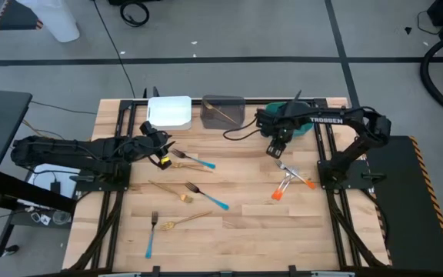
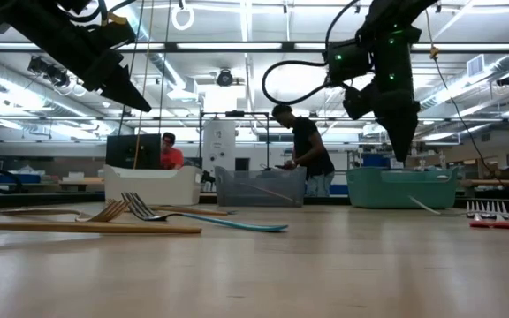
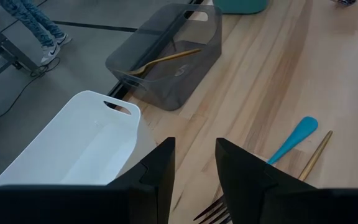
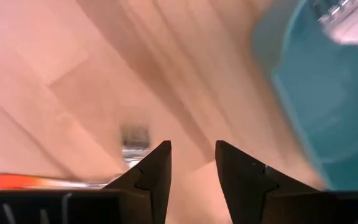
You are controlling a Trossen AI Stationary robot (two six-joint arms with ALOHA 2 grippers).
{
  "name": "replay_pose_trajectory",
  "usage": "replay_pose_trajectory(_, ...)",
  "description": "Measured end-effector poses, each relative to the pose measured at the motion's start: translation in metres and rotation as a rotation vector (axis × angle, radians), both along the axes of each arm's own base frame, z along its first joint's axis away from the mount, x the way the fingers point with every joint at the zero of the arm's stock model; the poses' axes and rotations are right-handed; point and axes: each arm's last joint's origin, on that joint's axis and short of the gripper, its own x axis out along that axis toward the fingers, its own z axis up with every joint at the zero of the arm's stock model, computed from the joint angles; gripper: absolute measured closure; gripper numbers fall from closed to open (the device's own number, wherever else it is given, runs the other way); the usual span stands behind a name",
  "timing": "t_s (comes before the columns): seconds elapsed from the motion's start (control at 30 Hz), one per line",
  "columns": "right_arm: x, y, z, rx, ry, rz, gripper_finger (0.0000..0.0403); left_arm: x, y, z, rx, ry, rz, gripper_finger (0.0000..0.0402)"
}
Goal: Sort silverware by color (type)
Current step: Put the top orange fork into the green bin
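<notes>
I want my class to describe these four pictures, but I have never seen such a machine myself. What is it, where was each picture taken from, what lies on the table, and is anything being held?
It is a robot with two dark jointed arms at a wooden table; each arm ends in a two-finger gripper. One picture looks straight down, one looks level across the tabletop, and two come from cameras on the arms' wrists. The left gripper hangs near the white bin, fingers apart, holding nothing. The right gripper hangs beside the teal bin, just above the orange-handled forks, also with nothing between its fingers. On the table lie blue-handled forks and gold utensils. One gold utensil already lies in the grey bin. People stand in the room behind.
</notes>
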Motion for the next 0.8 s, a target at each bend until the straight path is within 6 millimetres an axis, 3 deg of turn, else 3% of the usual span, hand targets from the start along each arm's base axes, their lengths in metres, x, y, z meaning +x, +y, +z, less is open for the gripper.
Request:
replay_pose_trajectory(0.13, 0.001, 0.010, -0.004, 0.016, 0.011, -0.028, 0.0270, 0.000, 0.000, 0.000, 0.001, 0.000, 0.000, 0.0278)
replay_pose_trajectory(0.4, -0.014, 0.032, -0.036, 0.053, 0.132, -0.055, 0.0281, 0.001, 0.000, 0.001, 0.015, -0.001, -0.010, 0.0278)
replay_pose_trajectory(0.8, -0.016, 0.064, -0.054, 0.096, 0.141, -0.047, 0.0304, 0.001, 0.000, 0.001, 0.019, 0.002, -0.013, 0.0278)
